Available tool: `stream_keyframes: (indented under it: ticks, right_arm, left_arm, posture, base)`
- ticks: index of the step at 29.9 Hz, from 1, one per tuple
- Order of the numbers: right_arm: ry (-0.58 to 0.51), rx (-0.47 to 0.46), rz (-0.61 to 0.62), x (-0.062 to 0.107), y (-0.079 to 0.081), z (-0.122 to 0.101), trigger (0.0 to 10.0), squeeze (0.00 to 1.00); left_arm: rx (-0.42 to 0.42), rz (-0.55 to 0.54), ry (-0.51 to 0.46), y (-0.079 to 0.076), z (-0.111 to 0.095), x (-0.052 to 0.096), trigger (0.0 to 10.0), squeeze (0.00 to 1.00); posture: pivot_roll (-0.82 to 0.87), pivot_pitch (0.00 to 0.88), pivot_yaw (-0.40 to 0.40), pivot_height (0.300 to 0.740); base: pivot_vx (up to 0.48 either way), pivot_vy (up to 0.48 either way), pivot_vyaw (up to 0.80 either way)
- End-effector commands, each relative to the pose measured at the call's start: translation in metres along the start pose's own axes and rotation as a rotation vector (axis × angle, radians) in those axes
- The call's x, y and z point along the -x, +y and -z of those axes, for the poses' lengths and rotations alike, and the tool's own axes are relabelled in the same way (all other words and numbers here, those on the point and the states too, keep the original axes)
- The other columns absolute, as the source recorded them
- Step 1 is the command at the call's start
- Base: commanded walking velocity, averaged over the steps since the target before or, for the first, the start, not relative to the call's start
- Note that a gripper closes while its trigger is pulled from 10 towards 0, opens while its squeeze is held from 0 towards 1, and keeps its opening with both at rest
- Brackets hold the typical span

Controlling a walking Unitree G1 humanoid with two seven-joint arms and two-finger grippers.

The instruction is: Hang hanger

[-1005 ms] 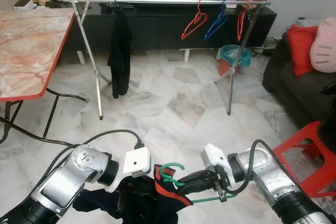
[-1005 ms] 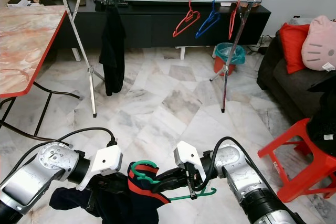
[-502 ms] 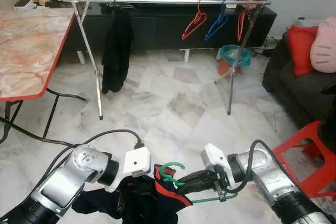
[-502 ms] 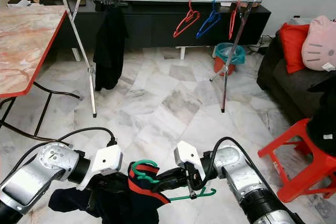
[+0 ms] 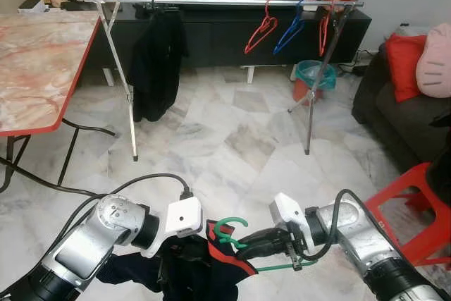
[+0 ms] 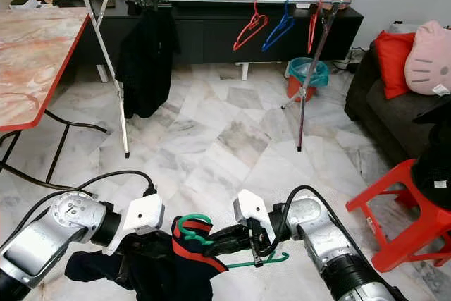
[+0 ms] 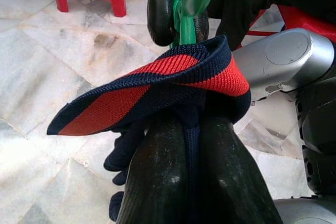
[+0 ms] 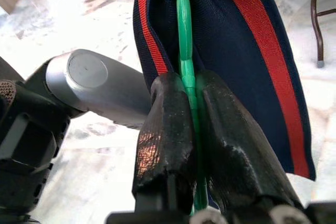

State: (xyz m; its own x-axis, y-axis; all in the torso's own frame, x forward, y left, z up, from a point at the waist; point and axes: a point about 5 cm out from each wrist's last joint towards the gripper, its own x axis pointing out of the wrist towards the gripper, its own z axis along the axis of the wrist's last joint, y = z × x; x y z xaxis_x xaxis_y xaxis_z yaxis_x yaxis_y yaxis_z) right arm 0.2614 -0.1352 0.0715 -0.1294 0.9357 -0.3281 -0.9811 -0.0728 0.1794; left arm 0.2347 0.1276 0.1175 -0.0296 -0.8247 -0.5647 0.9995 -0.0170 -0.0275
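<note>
Green hanger (image 5: 232, 232) sat low in front of me in the left eye view, its hook curling up between my two wrists and its bar running out under my right arm. My right claw (image 5: 248, 248) was pinched on it near the neck, while my left claw (image 5: 184, 250) was buried in the dark shirt (image 5: 201, 273) with the red-striped collar. Farther off, a steel clothes rail (image 5: 225, 2) stood across the room with a black garment (image 5: 156, 65) hanging at its left end and a red hanger (image 5: 261, 30), a blue hanger (image 5: 289, 31) and another red one toward its right. A marble-patterned table (image 5: 39, 61) stood to my left and a red stool (image 5: 416, 206) to my right.

From the right eye view the same scene showed: the green hook (image 6: 194, 225) rose above the collar, well short of the rail.

In the left wrist view, my fingers (image 7: 157, 182) were pressed together on the collar (image 7: 152, 87), with the green plastic beyond.

In the right wrist view, my fingers (image 8: 168, 129) squeezed the green hanger's stem, the striped cloth draped just behind it.
</note>
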Motion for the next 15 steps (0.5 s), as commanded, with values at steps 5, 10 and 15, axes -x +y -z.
stream_keyframes:
  ticks: [5, 10, 15]
  right_arm:
    - [0.012, -0.034, 0.022, 0.0033, -0.0018, 0.0043, 0.0, 0.0]
    - [-0.011, -0.05, 0.011, 0.0032, -0.002, 0.0016, 0.0, 0.0]
    - [-0.006, -0.047, 0.006, 0.0034, -0.0017, 0.0018, 0.0, 0.0]
  left_arm:
    - [-0.048, 0.002, -0.025, 0.0016, -0.0094, 0.0015, 10.0, 0.0]
    - [-0.048, 0.004, -0.025, 0.0013, -0.0094, 0.0015, 10.0, 0.0]
    - [-0.049, 0.006, -0.027, 0.0012, -0.0097, 0.0016, 10.0, 0.0]
  posture:
    - [-0.02, 0.0, -0.091, 0.74]
    - [-0.02, 0.0, -0.092, 0.74]
    - [-0.02, 0.0, -0.092, 0.74]
  base:
    - [0.0, 0.0, 0.0]
    - [0.0, 0.0, 0.0]
    - [0.0, 0.0, 0.0]
